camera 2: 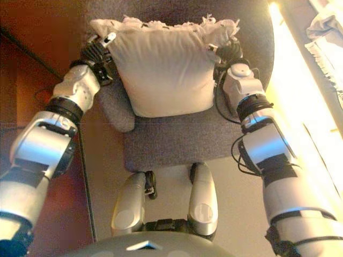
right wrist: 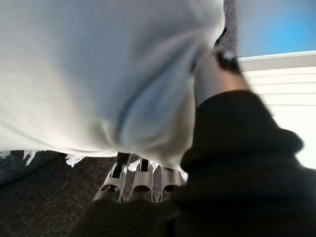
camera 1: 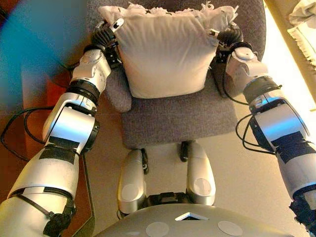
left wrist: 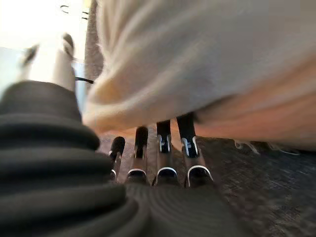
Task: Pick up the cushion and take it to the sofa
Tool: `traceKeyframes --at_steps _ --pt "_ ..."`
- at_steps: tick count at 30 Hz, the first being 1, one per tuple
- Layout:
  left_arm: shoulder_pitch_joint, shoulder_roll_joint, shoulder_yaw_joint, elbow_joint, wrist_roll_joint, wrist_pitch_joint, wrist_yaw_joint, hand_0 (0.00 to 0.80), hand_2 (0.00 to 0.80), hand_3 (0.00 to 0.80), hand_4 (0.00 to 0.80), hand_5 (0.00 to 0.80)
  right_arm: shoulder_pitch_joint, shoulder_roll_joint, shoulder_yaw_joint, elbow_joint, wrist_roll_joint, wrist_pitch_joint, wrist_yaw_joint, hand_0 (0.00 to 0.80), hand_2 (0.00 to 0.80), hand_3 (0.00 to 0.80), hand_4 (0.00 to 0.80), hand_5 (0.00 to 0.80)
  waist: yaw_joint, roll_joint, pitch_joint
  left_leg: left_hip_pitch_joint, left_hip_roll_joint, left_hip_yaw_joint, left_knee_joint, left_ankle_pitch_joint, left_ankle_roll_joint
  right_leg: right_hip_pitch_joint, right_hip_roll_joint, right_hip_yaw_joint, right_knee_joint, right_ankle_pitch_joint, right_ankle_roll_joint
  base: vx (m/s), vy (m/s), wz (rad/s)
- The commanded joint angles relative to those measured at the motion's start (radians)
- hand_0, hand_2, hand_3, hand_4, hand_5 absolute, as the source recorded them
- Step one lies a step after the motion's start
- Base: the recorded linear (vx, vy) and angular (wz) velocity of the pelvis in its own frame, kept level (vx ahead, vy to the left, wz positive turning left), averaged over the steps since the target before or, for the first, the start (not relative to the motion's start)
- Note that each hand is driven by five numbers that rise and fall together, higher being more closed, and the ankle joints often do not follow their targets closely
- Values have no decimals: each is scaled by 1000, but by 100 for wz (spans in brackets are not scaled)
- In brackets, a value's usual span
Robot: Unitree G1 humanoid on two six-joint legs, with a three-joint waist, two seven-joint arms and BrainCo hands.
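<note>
A cream cushion with a fringed edge is held between my two hands, over the back part of a grey upholstered seat. My left hand grips the cushion's left upper corner. In the left wrist view its fingers run under the cushion and its thumb lies on the other side. My right hand grips the right upper corner. In the right wrist view its fingers lie beneath the cushion and its thumb dents the cloth. The fingertips are hidden under the cushion.
The seat's rounded grey armrest stands out on the left, close to my left forearm. A white fringed cloth lies at the far right on a bright surface. Brown flooring shows to the left, pale flooring in front of the seat.
</note>
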Motion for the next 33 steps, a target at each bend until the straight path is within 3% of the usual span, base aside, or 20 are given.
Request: traceKeyframes --at_steps 1,14,20,22,26,30,33 --pt "-89 34 -11 10 22 -49 6 0 0 0 0 0 -104 4 7 48 13 -53 -1 0 0 0 0 0 35 8 -55 14 21 0 -77 20 -60 64 -28 50 -65 -6 66 -31 7 2" --pt "-107 199 -5 70 70 -80 86 0 0 0 0 0 -70 -101 -17 47 16 -33 -9 0 0 0 0 0 30 5 -108 108 17 1 -188 67 -72 151 -29 45 -169 20 74 54 9 -1" --pt "-78 235 26 11 -16 -114 39 0 0 0 0 0 -46 -119 -52 23 18 -97 -53 0 0 0 0 0 35 4 -159 206 14 -6 -353 141 -78 262 -10 19 -347 63 69 63 -1 -2" --pt "-39 228 37 -50 -27 -124 32 0 0 0 0 0 -20 -126 -57 -14 27 -106 -49 0 0 0 0 0 35 3 -177 237 10 -10 -401 158 -78 297 1 12 -395 72 67 32 13 2" --pt "156 202 94 -284 -64 -128 17 0 0 0 0 0 159 -153 -88 -229 44 -92 -47 0 0 0 0 0 31 0 -240 339 -1 7 -540 199 -77 404 39 -6 -527 96 63 125 54 6" --pt "429 91 194 -518 -47 -174 -8 0 0 0 0 0 451 -97 -163 -533 4 -118 -48 0 0 0 0 0 20 -1 -287 427 -13 26 -637 212 -65 488 76 -5 -611 110 56 77 53 -3" --pt "677 -13 257 -734 19 -197 -49 0 0 0 0 0 715 -18 -235 -743 -69 -135 37 0 0 0 0 0 12 -4 -305 481 -20 45 -699 219 -50 534 102 -7 -663 121 51 -6 47 -4"
